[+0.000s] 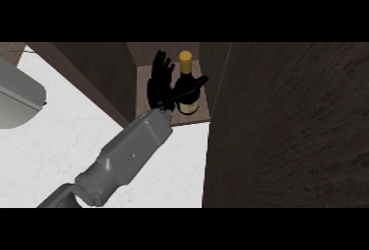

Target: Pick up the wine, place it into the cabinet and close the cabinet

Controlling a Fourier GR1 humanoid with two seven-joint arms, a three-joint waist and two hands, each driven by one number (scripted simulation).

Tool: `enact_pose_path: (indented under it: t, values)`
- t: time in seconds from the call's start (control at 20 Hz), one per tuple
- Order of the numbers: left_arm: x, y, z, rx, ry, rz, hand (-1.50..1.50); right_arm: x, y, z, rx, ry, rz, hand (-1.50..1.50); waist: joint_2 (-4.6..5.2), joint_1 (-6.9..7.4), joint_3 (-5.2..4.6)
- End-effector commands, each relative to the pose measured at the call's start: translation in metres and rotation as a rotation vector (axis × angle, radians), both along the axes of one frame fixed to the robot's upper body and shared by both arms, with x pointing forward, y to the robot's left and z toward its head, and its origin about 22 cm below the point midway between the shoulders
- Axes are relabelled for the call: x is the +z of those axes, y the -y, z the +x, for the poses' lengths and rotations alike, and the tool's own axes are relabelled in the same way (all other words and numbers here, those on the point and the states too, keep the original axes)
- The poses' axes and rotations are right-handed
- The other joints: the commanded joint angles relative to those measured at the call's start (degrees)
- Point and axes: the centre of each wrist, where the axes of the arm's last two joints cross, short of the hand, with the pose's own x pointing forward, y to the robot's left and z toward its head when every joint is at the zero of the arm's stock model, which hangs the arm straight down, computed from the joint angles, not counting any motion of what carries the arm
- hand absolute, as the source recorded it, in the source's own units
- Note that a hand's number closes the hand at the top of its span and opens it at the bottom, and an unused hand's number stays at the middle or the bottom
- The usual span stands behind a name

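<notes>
Already our robot hand [161,85] is inside the cabinet [108,73], fingers straight and pointing inward beside the wine [189,88], thumb hooked across the bottle's body, but our hand is open and the wine stands by itself on the cabinet floor. The wine stands near the cabinet's front edge, gold cap on top. Right of the wine looms the open cabinet door [288,127], which must swing shut afterwards; our forearm crosses the opening and stands in its way. Left of the cabinet lies the white worktop [43,156] with a grey rounded object [18,97].
</notes>
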Motion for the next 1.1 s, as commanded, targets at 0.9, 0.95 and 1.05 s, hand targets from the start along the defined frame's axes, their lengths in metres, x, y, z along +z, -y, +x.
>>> enact_pose_path:
  t: [0.9,0.95,1.05]
  values:
    - [0.005,0.019,-0.008,-0.061,0.171,0.174,-1.50,-0.005,0.002,-0.002,-0.012,-0.016,-0.009,-1.50,-0.71,2.52,0.03]
    - [0.017,0.032,-0.010,-0.054,0.149,0.163,-1.50,0.002,0.006,0.002,-0.005,-0.008,-0.019,-1.50,-0.80,2.37,0.04]
    - [0.011,0.030,-0.013,-0.062,0.172,0.147,-1.50,0.001,-0.005,-0.001,0.001,-0.021,-0.010,-1.50,-0.80,2.82,0.00]
